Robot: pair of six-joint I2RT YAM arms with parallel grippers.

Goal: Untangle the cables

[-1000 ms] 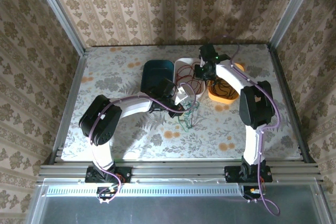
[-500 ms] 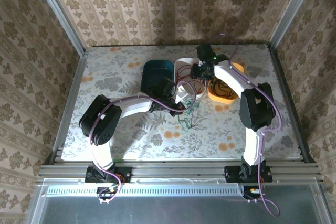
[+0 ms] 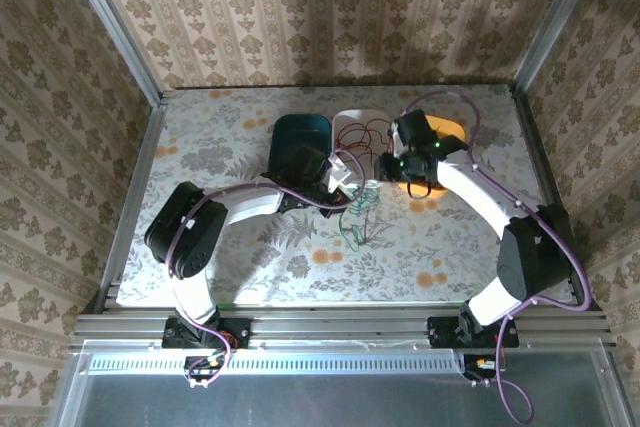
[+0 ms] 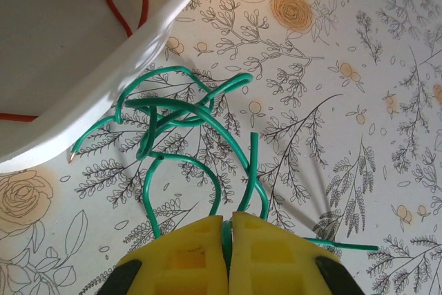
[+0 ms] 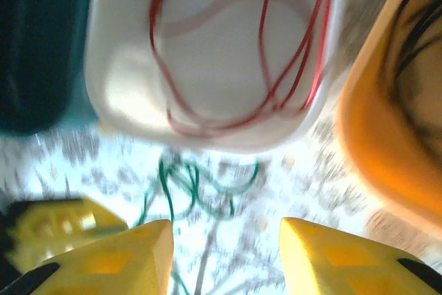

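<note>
A green cable [image 4: 186, 112] lies in tangled loops on the flowered table just in front of the white tray [image 4: 103, 67]. My left gripper [image 4: 228, 222] is shut on one strand of it, low over the table. The same green cable [image 3: 358, 219] trails toward the near edge from my left gripper [image 3: 348, 187]. Red cables [image 5: 166, 67] lie looped inside the white tray [image 5: 117, 101]. A black cable [image 5: 414, 32] rests in the orange tray [image 5: 373, 136]. My right gripper [image 5: 226, 240] hovers open above the green cable [image 5: 190, 184], with nothing between its fingers.
Three trays stand side by side at the back: a teal tray [image 3: 298, 142], the white tray [image 3: 352, 119] and the orange tray [image 3: 440, 192]. My right arm [image 3: 470, 192] crosses above the orange tray. Bare table extends to the left and toward the near edge.
My right gripper has pulled back from over the white and orange trays toward the green tangle and opened; its elbow swung out to the right. The left gripper stays shut on the green cable.
</note>
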